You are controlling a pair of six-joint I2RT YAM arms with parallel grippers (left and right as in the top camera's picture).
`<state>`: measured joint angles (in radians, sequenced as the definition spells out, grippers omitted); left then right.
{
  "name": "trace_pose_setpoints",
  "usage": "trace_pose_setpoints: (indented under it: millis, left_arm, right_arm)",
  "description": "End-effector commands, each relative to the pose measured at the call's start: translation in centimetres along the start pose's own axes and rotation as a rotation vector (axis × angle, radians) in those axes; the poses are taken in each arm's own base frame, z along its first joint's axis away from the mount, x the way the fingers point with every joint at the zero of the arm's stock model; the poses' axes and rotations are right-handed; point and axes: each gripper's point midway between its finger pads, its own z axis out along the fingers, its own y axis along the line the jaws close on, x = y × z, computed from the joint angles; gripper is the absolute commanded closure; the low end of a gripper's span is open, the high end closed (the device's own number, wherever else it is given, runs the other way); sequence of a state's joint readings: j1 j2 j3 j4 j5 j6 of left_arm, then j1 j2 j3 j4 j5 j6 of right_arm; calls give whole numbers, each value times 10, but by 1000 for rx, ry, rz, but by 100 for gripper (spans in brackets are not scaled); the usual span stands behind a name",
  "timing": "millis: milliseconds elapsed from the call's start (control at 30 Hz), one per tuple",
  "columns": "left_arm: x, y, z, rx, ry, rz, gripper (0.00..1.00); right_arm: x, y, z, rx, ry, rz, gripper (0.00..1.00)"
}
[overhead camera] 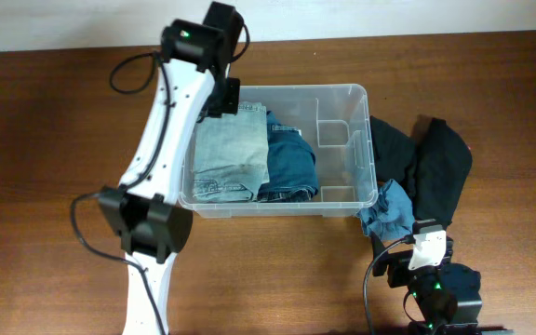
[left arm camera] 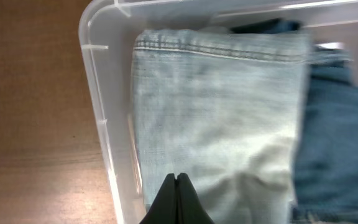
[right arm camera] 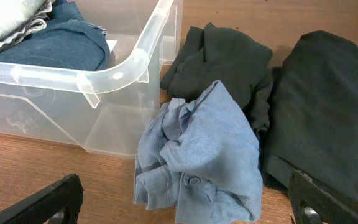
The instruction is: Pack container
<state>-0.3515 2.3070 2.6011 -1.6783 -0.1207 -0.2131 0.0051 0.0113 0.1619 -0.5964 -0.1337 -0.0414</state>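
Observation:
The clear plastic container (overhead camera: 342, 96) stands mid-table. In its left two thirds lie folded light-wash jeans (overhead camera: 231, 149) and darker blue jeans (overhead camera: 291, 163); its right third is bare. My left gripper (left arm camera: 178, 180) is shut and empty, hovering over the light jeans (left arm camera: 216, 118) near the bin's left wall (left arm camera: 98, 99). My right gripper (right arm camera: 185, 205) is open and empty, low at the front right, facing a crumpled light-blue shirt (right arm camera: 197, 155) that lies on the table against the bin's corner (right arm camera: 123, 68). The shirt also shows in the overhead view (overhead camera: 389, 209).
Two dark garments lie right of the bin: a black one (overhead camera: 389, 144) by its wall and a folded black one (overhead camera: 440, 167) beside it. Both show in the right wrist view, the first (right arm camera: 229, 62) and the second (right arm camera: 328, 106). The wooden table (overhead camera: 54, 140) extends left.

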Motion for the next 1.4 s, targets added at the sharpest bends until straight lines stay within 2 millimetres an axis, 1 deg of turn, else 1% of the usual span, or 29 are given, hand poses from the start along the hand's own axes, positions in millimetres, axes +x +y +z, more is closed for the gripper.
trace_pose_setpoints:
  millis: [0, 100, 167, 233, 267, 333, 367, 400, 433, 467, 533, 567, 600, 667, 700, 767, 800, 833, 967, 1000, 1067, 1100, 1200, 1267, 1333, 1367]
  left_arm:
    - [7, -40, -36, 189, -45, 99, 100]
    - [19, -60, -33, 192, -17, 148, 100]
    - [21, -59, -32, 128, -23, 166, 100]
    - [21, -49, -42, 42, -62, 166, 100]
    - [22, -46, -49, 23, -81, 170, 100]
    - [25, -41, -73, 4, -138, 174, 100]
    - [29, -34, -91, -8, -179, 166, 100]
    - [36, -23, -115, -19, -229, 149, 99]
    - [39, -20, -123, -17, -246, 145, 99]
    - [47, -14, -138, -10, -274, 139, 99]
    - [57, -8, -147, -7, -285, 136, 99]
    - [61, -7, -146, -9, -274, 139, 99]
    - [65, -8, -142, -9, -254, 144, 99]
    - [74, -11, -121, -9, -177, 168, 98]
    - [79, -13, -105, -15, -129, 177, 96]
    - [85, -17, -80, -20, -68, 188, 96]
    - [90, -23, -59, -2, -24, 195, 96]
    - [94, -28, -44, 12, 3, 201, 96]
    - [107, -43, -6, 74, 68, 210, 96]
    - [111, -50, 7, 102, 85, 210, 95]
    - [119, -55, 25, 125, 111, 214, 93]
    - [122, -56, 33, 126, 120, 214, 91]
    - [136, -56, 64, 124, 147, 215, 87]
    - [144, -57, 85, 124, 155, 216, 87]
    - [158, -49, 114, 95, 171, 211, 86]
    - [161, -46, 121, 93, 174, 204, 86]
  right_arm:
    - [1, 1, 1, -7, -2, 3, 2]
    - [1, 1, 1, -7, -2, 3, 2]
    - [1, 1, 1, -7, -2, 3, 2]
    - [1, 1, 1, -7, -2, 3, 2]
    - [1, 1, 1, -7, -2, 3, 2]
    - [1, 1, 1, -7, -2, 3, 2]
    - [1, 1, 1, -7, -2, 3, 2]
    - [1, 1, 1, -7, -2, 3, 2]
    - [1, 1, 1, -7, -2, 3, 2]
    - [1, 1, 1, -7, -2, 3, 2]
    - [1, 1, 1, -7, -2, 3, 2]
    - [1, 1, 1, -7, -2, 3, 2]
    - [1, 1, 1, -7, -2, 3, 2]
    - [1, 1, 1, -7, -2, 3, 2]
    - [1, 1, 1, -7, -2, 3, 1]
    - [1, 1, 1, -7, -2, 3, 1]
    - [1, 1, 1, -7, -2, 3, 1]
    - [1, 1, 1, -7, -2, 3, 2]
    - [1, 1, 1, -7, -2, 3, 2]
    - [1, 1, 1, -7, -2, 3, 2]
    - [1, 1, 1, -7, -2, 3, 2]
    - [1, 1, 1, -7, -2, 3, 2]
    - [1, 1, 1, -7, -2, 3, 2]
    - [1, 1, 1, -7, -2, 3, 2]
    - [1, 1, 1, -7, -2, 3, 2]
    - [1, 1, 1, -7, -2, 3, 2]
